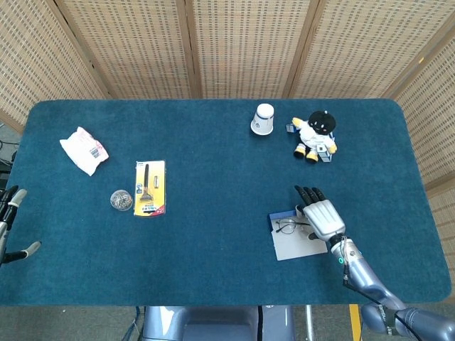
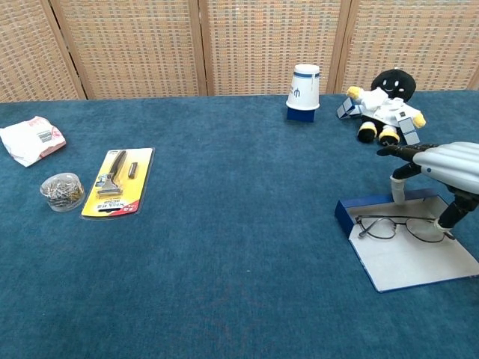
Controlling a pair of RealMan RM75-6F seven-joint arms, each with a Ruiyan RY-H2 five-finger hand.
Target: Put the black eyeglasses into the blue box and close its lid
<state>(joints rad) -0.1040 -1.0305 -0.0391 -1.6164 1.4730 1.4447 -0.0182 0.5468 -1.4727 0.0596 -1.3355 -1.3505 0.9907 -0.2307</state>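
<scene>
The black eyeglasses [image 2: 397,226] lie flat across the front rim of the shallow blue box [image 2: 379,204] and its open white-lined lid [image 2: 415,259] at the table's right. My right hand [image 2: 443,166] hovers over them, palm down and fingers spread. One finger points down behind the frame, and the thumb [image 2: 447,219] sits by the right lens. No pinch on the frame shows. From the head view, the eyeglasses [image 1: 288,226] show just left of the right hand [image 1: 321,214]. My left hand [image 1: 10,217] shows at the far left edge, fingers apart and holding nothing.
An upturned paper cup [image 2: 304,93] and a plush toy [image 2: 384,107] stand at the back right. On the left lie a yellow razor pack [image 2: 118,182], a small jar of clips [image 2: 63,191] and a white packet [image 2: 31,139].
</scene>
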